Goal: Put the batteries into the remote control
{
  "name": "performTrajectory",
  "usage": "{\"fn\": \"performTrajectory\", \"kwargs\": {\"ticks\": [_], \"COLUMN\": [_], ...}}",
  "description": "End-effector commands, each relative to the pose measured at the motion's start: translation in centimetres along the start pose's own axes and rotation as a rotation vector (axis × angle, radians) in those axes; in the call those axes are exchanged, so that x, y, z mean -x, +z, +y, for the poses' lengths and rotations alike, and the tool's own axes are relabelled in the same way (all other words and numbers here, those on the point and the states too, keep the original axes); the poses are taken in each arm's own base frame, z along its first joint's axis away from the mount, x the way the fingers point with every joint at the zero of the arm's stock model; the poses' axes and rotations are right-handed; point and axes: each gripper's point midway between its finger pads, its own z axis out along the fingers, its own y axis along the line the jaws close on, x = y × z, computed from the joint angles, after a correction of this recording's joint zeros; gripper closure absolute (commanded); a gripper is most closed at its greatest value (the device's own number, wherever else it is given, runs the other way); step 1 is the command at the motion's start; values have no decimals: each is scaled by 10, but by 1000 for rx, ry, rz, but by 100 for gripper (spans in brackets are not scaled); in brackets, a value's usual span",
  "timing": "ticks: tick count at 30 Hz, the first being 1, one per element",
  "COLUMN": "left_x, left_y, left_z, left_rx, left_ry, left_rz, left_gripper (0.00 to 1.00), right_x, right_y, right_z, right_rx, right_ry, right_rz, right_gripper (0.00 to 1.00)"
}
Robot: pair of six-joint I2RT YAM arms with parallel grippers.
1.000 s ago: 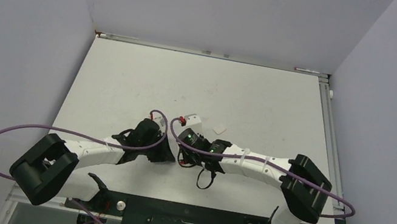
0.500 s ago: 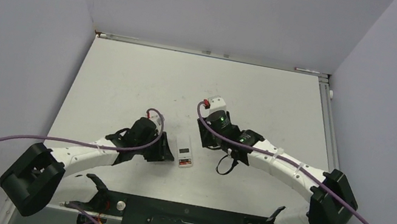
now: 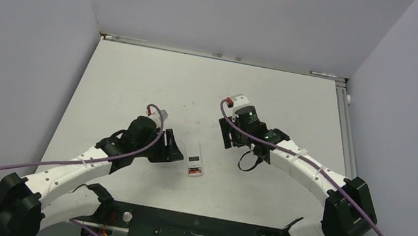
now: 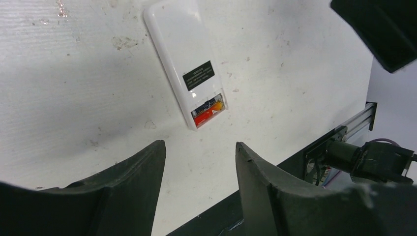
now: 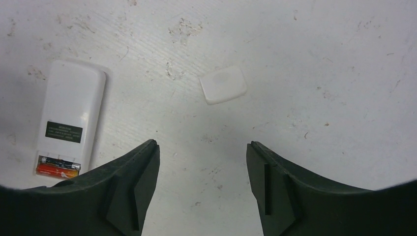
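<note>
Both batteries [image 5: 58, 166] sit in the recess of the remote control [image 4: 187, 64], lying back-up on the table [image 3: 135, 79] between the arms; left gripper [image 4: 199, 157] and right gripper [image 5: 202, 152] have backed off, jaws parted, holding nothing; loading looks done; loose cover [image 5: 223, 84] lies apart, likely next.

Remote control [image 4: 182, 54]: plain white back, black label [image 4: 198, 74] with pale print.
Batteries [image 4: 209, 109] in its lower end: one reddish-orange, one dark with pale tip.
Cover plate [image 5: 223, 84], upper centre of right wrist view: white, unmarked.
Table [image 3: 135, 79]: white, grey scuffs and specks.
Left gripper [image 4: 199, 146], right gripper [image 5: 201, 143]: matt black fingers.
Arms [image 3: 308, 168]: white links, black joints.
Cables [image 3: 56, 162]: purple.
Light [image 3: 245, 110] right of centre in top view: green.
Walls [image 3: 233, 5]: pale lilac-grey.
</note>
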Motion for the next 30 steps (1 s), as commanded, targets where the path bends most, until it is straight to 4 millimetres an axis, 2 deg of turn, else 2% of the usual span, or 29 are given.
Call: {"fn": "performTrajectory", "kwargs": {"ticks": [1, 6, 8, 11, 13, 16, 21, 30], "left_x": [25, 34, 38, 43, 46, 48, 50, 48], "left_y": [-22, -42, -50, -62, -69, -80, -92, -98], "left_z": [-18, -28, -32, -35, -40, -48, -53, -56], "left_rx": [-27, -49, -59, -60, -72, -103, -126, -155], "left_ry": [39, 64, 78, 105, 130, 171, 219, 266], "left_rz": [-70, -101, -118, -131, -144, -157, -172, -180], "left_gripper": [48, 42, 39, 36, 33, 27, 23, 20], "right_x": [8, 5, 3, -1, -2, -5, -9, -16], "right_y": [10, 25, 31, 43, 50, 58, 70, 89], "right_z": [-11, -26, -23, -26, -27, -30, -32, -26], "right_rx": [17, 3, 25, 23, 31, 39, 50, 127], "right_ry": [18, 38, 35, 46, 55, 47, 16, -65], "right_rz": [5, 33, 58, 91, 105, 122, 154, 213], "right_gripper": [34, 28, 27, 16, 14, 14, 15, 25]}}
